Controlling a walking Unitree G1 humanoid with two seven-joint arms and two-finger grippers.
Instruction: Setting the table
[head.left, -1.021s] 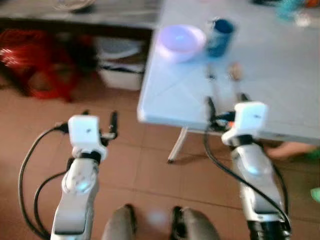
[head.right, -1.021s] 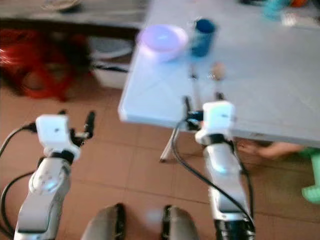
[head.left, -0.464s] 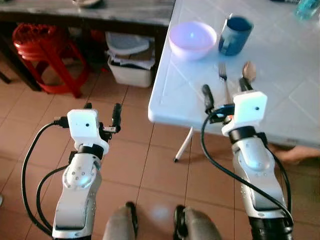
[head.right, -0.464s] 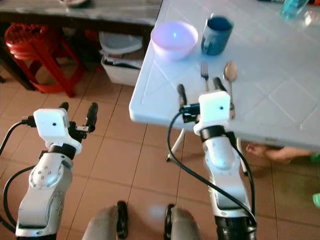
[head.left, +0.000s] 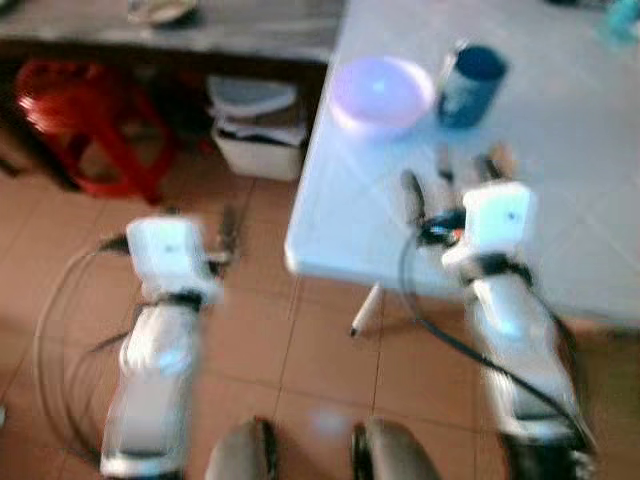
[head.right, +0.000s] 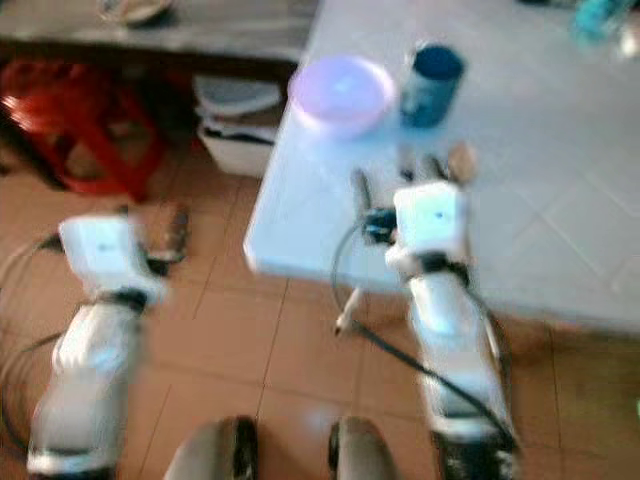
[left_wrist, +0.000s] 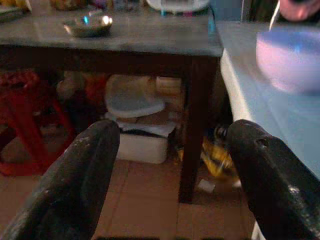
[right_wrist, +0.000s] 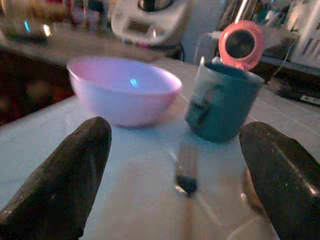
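The head views are blurred, but the main things can be made out. A white table (head.right: 560, 200) stands in front of the robot on its right side, and near the table's corner there is a pink bowl (head.right: 342, 90) with a dark blue mug (head.right: 432, 70) just beside it, on the bowl's right. Closer to the robot than these two, a fork (right_wrist: 187, 172) lies on the table, and a spoon (head.right: 461, 160) lies beside it on the right; in the right wrist view the fork is between the two black fingers, in front of the mug. The right gripper (head.right: 395, 185) is over the table edge, just short of the fork and spoon, with its fingers (right_wrist: 65, 185) spread wide apart and nothing between them. The left gripper (head.left: 200, 225) is held over the tiled floor (head.left: 300, 330), to the left of the table and apart from it; its fingers (left_wrist: 75, 185) are also spread apart and hold nothing. Behind it, a dark side table (left_wrist: 125, 40) carries a small metal dish (left_wrist: 89, 25), and under this table there are a white box (head.left: 255, 135) and a red stool (head.left: 75, 120). At the bottom of the head views the robot's own legs (head.right: 290, 450) are visible.
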